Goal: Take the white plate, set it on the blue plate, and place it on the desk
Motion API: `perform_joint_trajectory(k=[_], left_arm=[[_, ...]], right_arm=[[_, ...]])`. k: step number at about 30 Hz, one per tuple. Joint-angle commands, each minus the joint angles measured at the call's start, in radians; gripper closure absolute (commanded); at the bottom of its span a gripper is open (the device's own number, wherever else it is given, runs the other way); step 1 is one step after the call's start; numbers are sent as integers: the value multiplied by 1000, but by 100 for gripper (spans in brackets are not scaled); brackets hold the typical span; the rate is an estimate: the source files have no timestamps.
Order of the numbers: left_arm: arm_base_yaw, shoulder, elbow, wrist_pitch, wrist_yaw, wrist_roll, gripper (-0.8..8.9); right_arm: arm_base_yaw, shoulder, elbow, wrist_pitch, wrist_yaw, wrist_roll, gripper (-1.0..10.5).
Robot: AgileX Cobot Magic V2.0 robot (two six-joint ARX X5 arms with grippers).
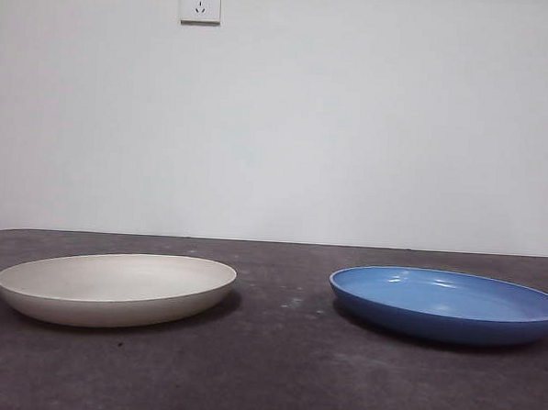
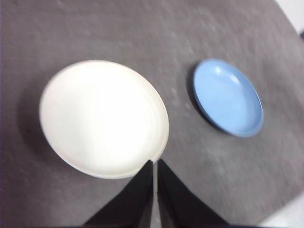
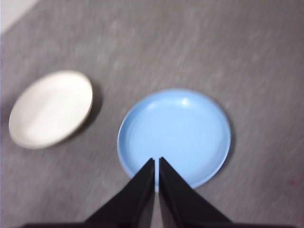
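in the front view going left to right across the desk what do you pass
White plate → bare stretch of desk → blue plate. Neither pincer shows in this view.

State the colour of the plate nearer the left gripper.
Cream-white plate, clearest in the left wrist view.

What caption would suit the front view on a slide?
White plate and blue plate rest apart on the desk, no gripper in sight.
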Motion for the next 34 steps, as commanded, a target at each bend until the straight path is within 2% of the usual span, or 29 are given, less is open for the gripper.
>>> perform_joint_trajectory(k=[1,6,12,13,17,18,20,25,34], left_arm=[[-30,19,41,-39,7,76,799],[-65,21,42,-53,7,85,798],[-67,21,42,-54,6,84,770],[-67,21,42,-54,6,84,740],[-67,21,42,-53,6,76,430],[-67,21,42,-52,6,76,381],[-67,22,42,-51,6,76,343],[-67,27,42,-39,-2,62,344],[-67,105,48,26,-130,22,345]], right_arm=[[34,39,22,-46,-8,-52,939],[94,84,22,-127,-7,-84,939],[123,91,21,-132,-6,-80,933],[123,91,22,-132,-6,-80,909],[123,91,21,-132,-4,-72,605],[123,91,22,-132,1,-68,571],[123,91,22,-131,1,-68,563],[123,91,22,-130,1,-62,563],[123,90,22,-129,0,-53,563]])
